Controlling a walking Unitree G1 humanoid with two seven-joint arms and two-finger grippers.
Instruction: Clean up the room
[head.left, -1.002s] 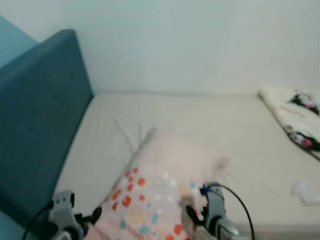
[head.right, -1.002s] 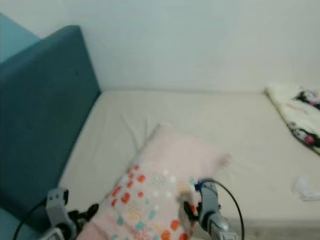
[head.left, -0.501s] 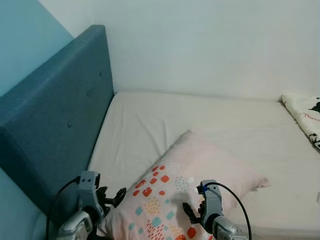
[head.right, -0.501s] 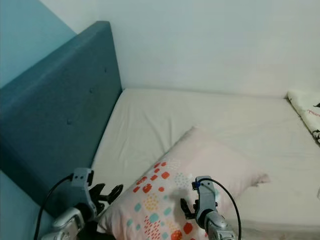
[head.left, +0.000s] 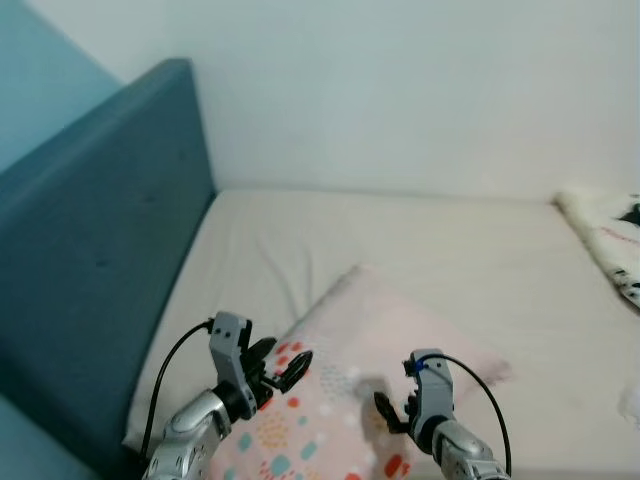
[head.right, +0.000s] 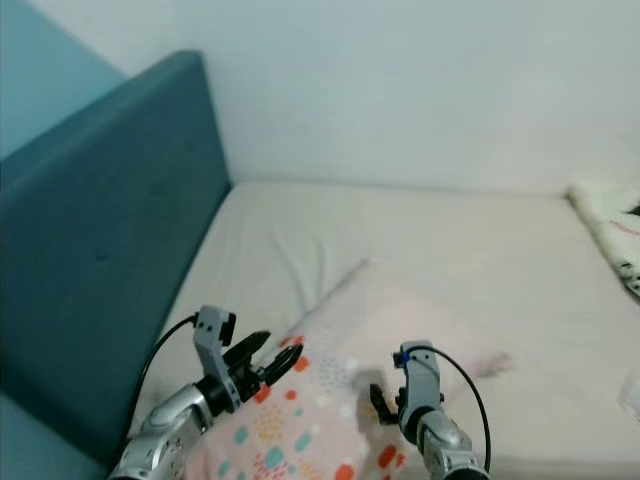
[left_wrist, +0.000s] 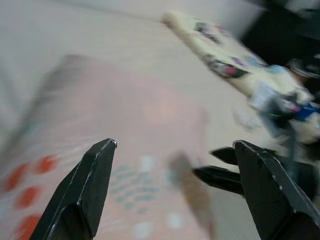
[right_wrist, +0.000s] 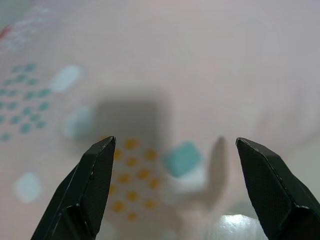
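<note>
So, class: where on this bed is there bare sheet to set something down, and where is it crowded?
Bare cream sheet runs from the teal padded headboard along the white wall to the folded printed blanket at the right. The near edge is crowded: the pink spotted pillow, with the open left gripper and open right gripper over it.

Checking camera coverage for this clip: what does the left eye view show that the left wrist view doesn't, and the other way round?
Left eye view alone: the blue headboard and the left pincer seen from outside, open over the pillow's near left part.

Left wrist view alone: a close, blurred look between its own black fingers.

Both: the pink patterned pillow on the mattress, the printed blanket, and the right pincer, open.
</note>
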